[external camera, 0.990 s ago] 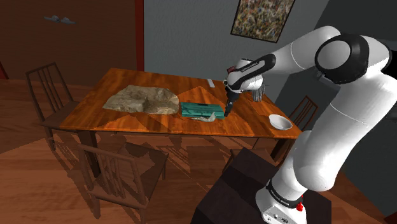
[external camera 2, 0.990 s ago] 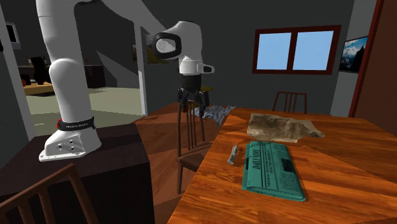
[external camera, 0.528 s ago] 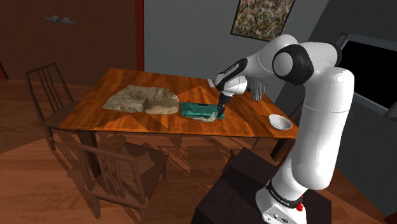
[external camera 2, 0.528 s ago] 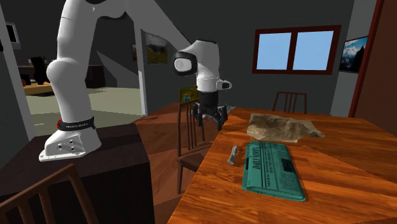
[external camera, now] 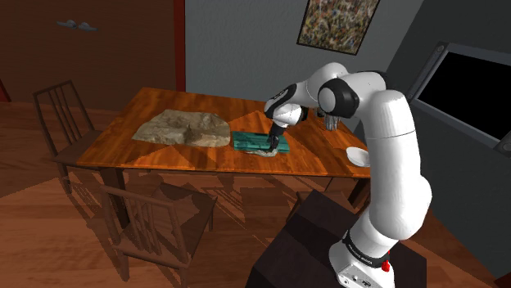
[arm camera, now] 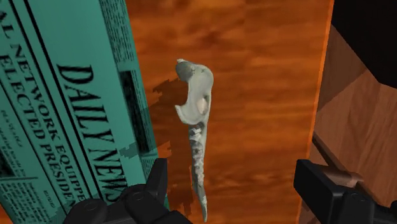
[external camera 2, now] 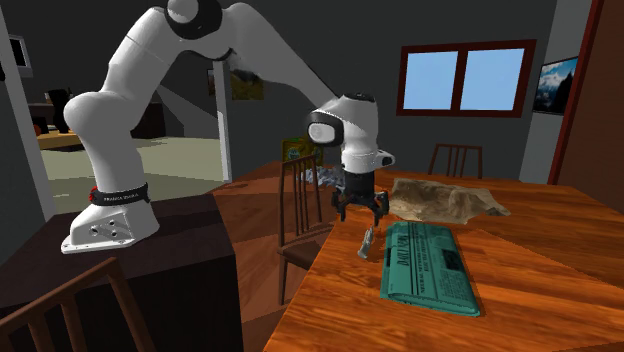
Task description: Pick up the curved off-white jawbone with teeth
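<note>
Jawbone (arm camera: 193, 113) beneath gripper (arm camera: 232, 175), fingers (arm camera: 153, 188) apart

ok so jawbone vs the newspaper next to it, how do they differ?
Colour: the jawbone is off-white, the newspaper teal with black print. Shape: jawbone slim and curved, newspaper a flat broad rectangle. Size: newspaper far larger than jawbone. Both lie side by side on the wooden table.
</note>
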